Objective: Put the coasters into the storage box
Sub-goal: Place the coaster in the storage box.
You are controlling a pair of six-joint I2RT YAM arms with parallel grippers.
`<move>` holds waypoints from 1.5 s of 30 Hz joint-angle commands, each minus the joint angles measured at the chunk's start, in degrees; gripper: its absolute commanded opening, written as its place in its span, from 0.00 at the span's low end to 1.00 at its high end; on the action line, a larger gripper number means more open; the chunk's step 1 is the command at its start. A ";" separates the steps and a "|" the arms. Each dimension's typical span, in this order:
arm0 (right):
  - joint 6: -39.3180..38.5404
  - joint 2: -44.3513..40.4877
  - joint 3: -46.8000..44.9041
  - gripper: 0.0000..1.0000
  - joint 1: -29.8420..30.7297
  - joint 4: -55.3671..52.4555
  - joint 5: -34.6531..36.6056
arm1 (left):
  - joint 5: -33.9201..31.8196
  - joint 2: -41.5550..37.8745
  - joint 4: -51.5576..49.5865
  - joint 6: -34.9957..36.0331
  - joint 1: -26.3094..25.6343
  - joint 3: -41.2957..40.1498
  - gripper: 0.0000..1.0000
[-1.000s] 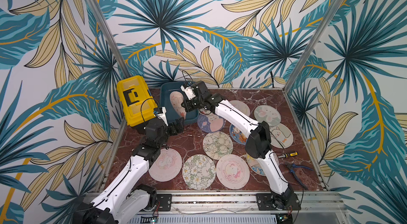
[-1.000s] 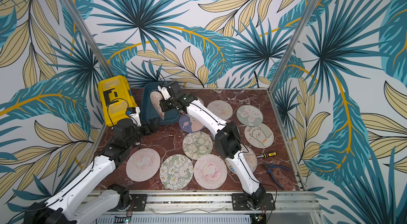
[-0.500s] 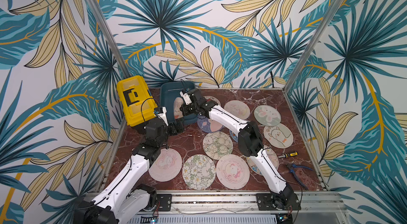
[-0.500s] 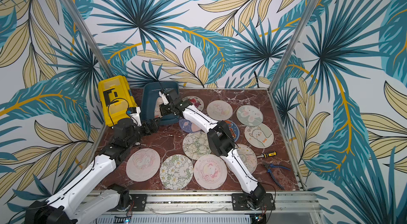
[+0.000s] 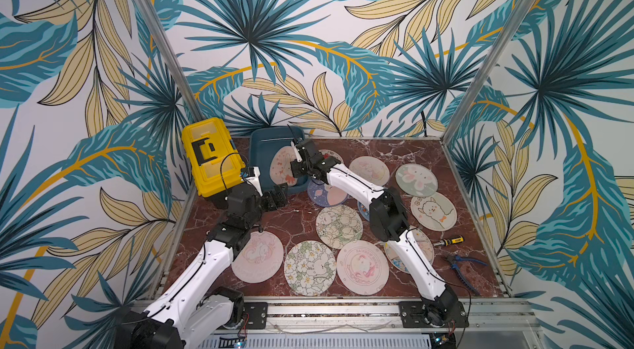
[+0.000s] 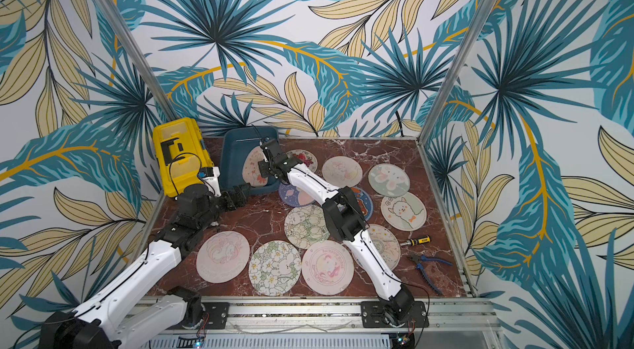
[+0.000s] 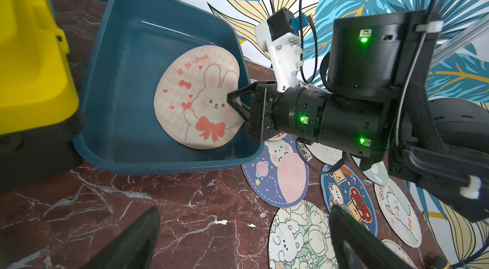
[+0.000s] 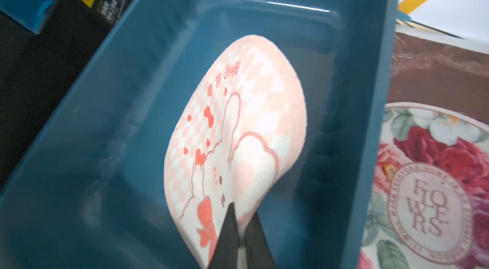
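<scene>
Right wrist view is showing the right gripper [image 8: 240, 213] pinching the edge of the pink bunny coaster [image 8: 238, 122], with its two black fingers nearly shut on it. The coaster is inside the storage box [image 8: 119, 95], but it is not lying flat yet. It is bending like a leaf and leaning down toward the blue floor.

A second ago the right arm was holding this coaster higher, over the back part of the box. Now the arm is folding in, and the coaster is sitting lower and nearer the front wall. I think this one is almost put away and the fingers only need to let go. The other coasters [image 5: 310, 271] are lying out on the table [image 5: 284, 223], so most of the job is waiting.

Being round, the coaster is not really having a long side. Bent like this, it is looking like an egg running from front wall to back wall, the same way the box is running. The bunny picture is facing up and a bit toward the yellow toolbox [image 5: 209, 158], words toward the back, red bow toward the front.

The left gripper [image 5: 276, 198] is hanging wide open by the box's front corner, holding nothing.
</scene>
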 commanded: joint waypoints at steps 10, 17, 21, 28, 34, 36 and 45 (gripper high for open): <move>-1.66 0.32 0.84 0.62 0.10 -0.22 1.80 | 0.56 1.34 1.08 -1.03 0.41 -0.62 1.00; -2.03 -2.15 0.47 0.75 0.09 -1.41 2.73 | -0.58 1.45 0.74 -1.55 0.40 -0.98 0.99; -2.15 -5.00 -2.11 0.79 0.09 -1.27 3.22 | -1.74 1.96 -0.78 -2.25 0.41 -0.79 1.00; -2.54 -11.44 -9.37 0.81 0.09 -0.55 1.53 | -6.19 2.18 -7.53 -5.56 0.44 -0.19 1.00; -3.32 -17.50 -15.47 0.84 0.09 -2.69 -0.66 | -6.65 0.58 -17.58 -7.38 0.42 1.22 0.99; -3.48 -19.36 -17.52 0.86 0.09 -4.03 -1.34 | -6.65 0.05 -21.68 -8.39 0.44 2.02 1.00; -5.40 -28.14 -29.59 0.87 0.09 -4.04 -6.35 | -5.75 1.17 -37.41 -14.02 -0.66 4.13 1.00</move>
